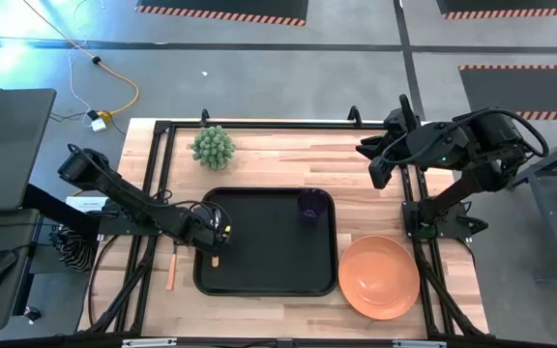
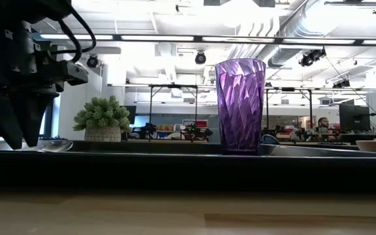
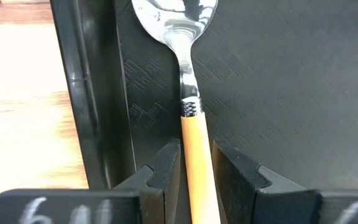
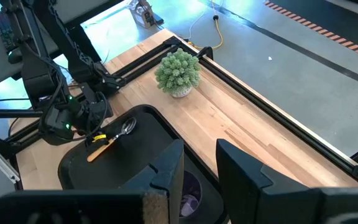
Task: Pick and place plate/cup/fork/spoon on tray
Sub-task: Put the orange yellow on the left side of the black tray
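Observation:
The black tray [image 1: 269,275] lies mid-table. The purple cup [image 1: 310,206] stands upright in its far right corner. The spoon [image 3: 185,56] lies flat on the tray floor along the left rim, its bowl toward the far edge. My left gripper [image 3: 196,180] points down over the spoon's orange handle [image 3: 194,143], open, one finger on each side. The orange plate [image 1: 379,277] rests on the wood just right of the tray. The fork [image 1: 171,271] lies on the wood left of the tray. My right gripper [image 4: 201,168] hangs high at the far right, open with nothing in it. My left gripper comes from above with its fingers [image 3: 166,180] on either side of the spoon's handle [image 3: 197,186], across it, near its middle. A dark gap shows at one finger; whether the other touches the handle I cannot tell. The spoon lies flat on the tray.
A spiky green plant [image 1: 213,147] in a pot stands on the wood beyond the tray's far left corner. A black frame [image 1: 259,126] runs around the table's edges. Bare wood lies between the plant and the right arm.

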`<state>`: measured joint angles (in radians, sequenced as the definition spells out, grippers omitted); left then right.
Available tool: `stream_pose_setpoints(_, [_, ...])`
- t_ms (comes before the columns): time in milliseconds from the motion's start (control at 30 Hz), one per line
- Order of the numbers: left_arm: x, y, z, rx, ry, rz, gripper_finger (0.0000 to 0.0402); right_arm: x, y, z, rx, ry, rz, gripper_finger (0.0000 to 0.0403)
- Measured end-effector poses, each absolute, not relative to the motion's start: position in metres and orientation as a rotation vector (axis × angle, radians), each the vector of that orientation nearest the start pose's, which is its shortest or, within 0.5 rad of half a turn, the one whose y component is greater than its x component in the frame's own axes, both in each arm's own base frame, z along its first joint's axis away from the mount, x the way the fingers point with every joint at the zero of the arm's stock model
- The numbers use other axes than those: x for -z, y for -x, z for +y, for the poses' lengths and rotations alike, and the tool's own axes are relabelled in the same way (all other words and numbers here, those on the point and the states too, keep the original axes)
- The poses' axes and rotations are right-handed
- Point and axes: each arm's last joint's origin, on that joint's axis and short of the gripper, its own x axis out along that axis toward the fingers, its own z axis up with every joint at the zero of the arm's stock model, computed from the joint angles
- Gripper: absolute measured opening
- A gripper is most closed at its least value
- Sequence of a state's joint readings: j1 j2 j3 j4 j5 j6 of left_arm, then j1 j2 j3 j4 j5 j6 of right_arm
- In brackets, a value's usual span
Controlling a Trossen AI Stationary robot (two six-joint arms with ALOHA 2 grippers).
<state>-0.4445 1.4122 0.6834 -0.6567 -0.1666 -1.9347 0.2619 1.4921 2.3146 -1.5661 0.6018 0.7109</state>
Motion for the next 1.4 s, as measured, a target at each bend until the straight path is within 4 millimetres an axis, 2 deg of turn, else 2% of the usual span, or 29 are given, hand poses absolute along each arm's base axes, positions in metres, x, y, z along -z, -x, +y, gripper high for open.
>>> stream_pose_setpoints(267, [-0.166, -0.198, -0.087, -0.973, 1.237, 0.909, 0.0085, -0.525, -0.187, 0.033, 0.545, -0.378, 0.520, 0.0087])
stream_pose_setpoints(500, [-0.178, -0.205, -0.090, -0.833, 1.289, 0.839, 0.0085, -0.525, -0.187, 0.033, 0.545, -0.379, 0.520, 0.0087])
stream_pose_setpoints(1100, [-0.154, -0.209, -0.093, -0.920, 1.221, 0.934, 0.0085, -0.526, -0.188, 0.033, 0.548, -0.382, 0.505, 0.0087])
stream_pose_setpoints(1400, [-0.153, -0.209, -0.093, -0.935, 1.208, 0.943, 0.0085, -0.526, -0.188, 0.033, 0.572, -0.372, 0.490, 0.0087])
